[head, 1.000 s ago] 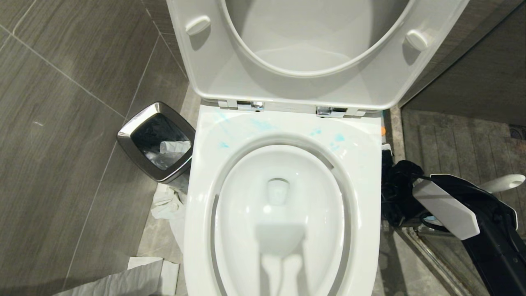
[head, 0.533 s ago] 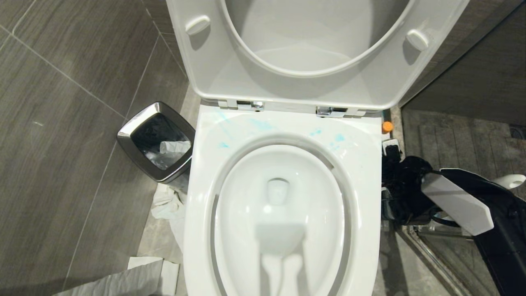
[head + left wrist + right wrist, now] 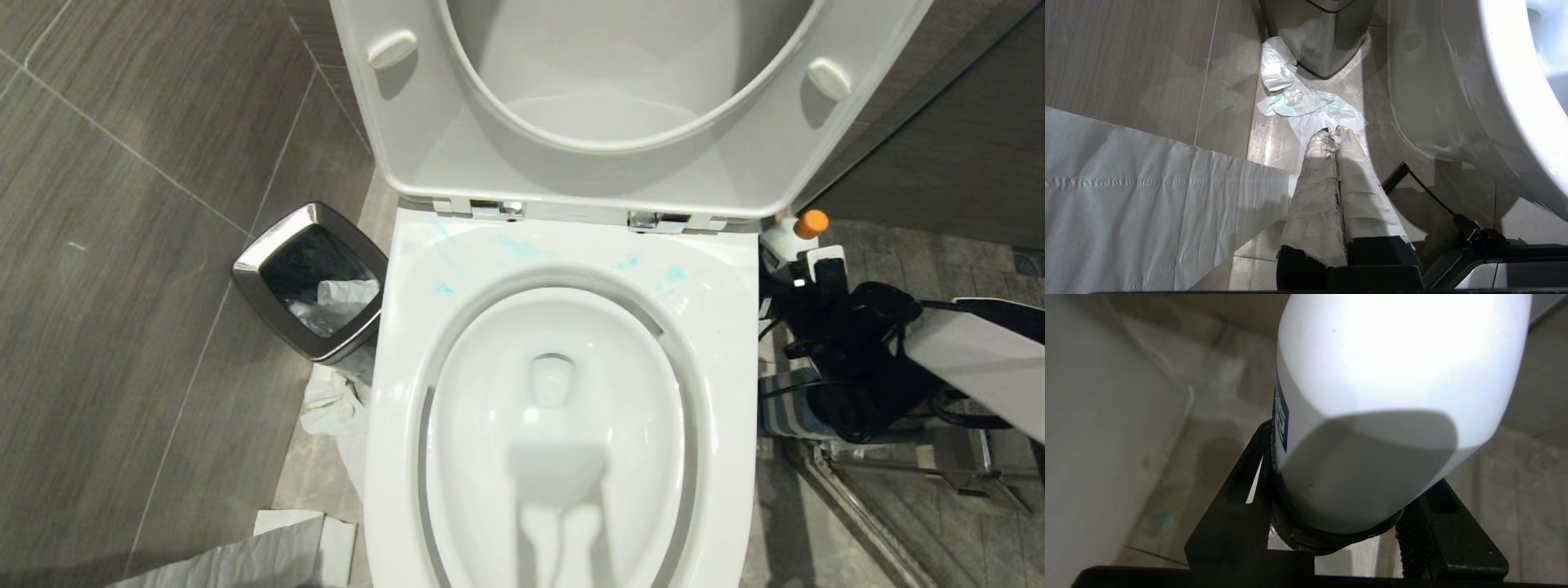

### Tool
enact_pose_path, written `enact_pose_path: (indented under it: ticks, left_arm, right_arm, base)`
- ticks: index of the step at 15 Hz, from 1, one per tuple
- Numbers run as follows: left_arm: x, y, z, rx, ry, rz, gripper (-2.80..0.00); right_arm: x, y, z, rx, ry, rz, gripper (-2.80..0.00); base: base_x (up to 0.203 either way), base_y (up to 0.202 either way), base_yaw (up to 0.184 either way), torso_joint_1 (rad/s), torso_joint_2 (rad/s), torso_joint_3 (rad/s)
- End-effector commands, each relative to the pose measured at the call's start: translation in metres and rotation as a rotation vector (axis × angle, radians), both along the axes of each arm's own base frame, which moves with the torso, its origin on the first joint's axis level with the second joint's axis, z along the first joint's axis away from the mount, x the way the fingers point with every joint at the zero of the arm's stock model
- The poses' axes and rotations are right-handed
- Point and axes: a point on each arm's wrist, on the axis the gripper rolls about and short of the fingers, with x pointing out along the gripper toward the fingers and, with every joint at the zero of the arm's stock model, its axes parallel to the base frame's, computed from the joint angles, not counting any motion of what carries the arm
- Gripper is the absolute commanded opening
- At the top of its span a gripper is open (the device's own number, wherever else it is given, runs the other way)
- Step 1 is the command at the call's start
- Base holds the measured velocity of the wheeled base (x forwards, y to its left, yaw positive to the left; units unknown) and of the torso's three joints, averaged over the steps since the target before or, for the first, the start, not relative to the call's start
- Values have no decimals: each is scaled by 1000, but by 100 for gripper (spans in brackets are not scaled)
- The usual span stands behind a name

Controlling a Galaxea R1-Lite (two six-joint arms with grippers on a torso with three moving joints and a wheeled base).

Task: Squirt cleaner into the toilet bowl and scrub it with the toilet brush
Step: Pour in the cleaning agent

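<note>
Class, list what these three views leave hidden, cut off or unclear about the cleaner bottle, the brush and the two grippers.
- Cleaner bottle: in the head view only its orange cap and shoulder show; the right gripper covers the body.
- Bottle label: right wrist view, only a blue sliver, unreadable.
- Toilet brush: only a strip of the striped holder shows; the right arm hides the rest.
- Left gripper: wrapped in paper, outside the head view.

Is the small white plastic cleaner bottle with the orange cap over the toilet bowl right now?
No: the right gripper holds the cleaner bottle beside the white ceramic toilet bowl, outside its right rim.
</note>
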Motion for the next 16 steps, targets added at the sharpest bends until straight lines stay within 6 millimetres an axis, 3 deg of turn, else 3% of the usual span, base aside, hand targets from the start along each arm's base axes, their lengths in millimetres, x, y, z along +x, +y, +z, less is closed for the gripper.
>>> enact_pose_path:
  ticks: [1, 8, 12, 16]
  left_arm:
    - [0, 0, 0, 0, 2, 0, -280]
    - [0, 0, 0, 0, 2, 0, -280]
    - [0, 0, 0, 0, 2, 0, -280]
    - [0, 0, 0, 0, 2, 0, -280]
  right_arm:
    - [-35, 1, 58, 18, -81, 6, -280]
    - [-143, 3, 111, 62, -88, 35, -280]
    - [-215, 4, 146, 65, -135, 29, -280]
    - [-276, 5, 173, 95, -80, -7, -280]
  base:
    - [0, 0, 0, 0, 0, 0]
    - [0, 0, 0, 0, 0, 0]
    - [0, 0, 0, 0, 0, 0]
    - [0, 0, 0, 0, 0, 0]
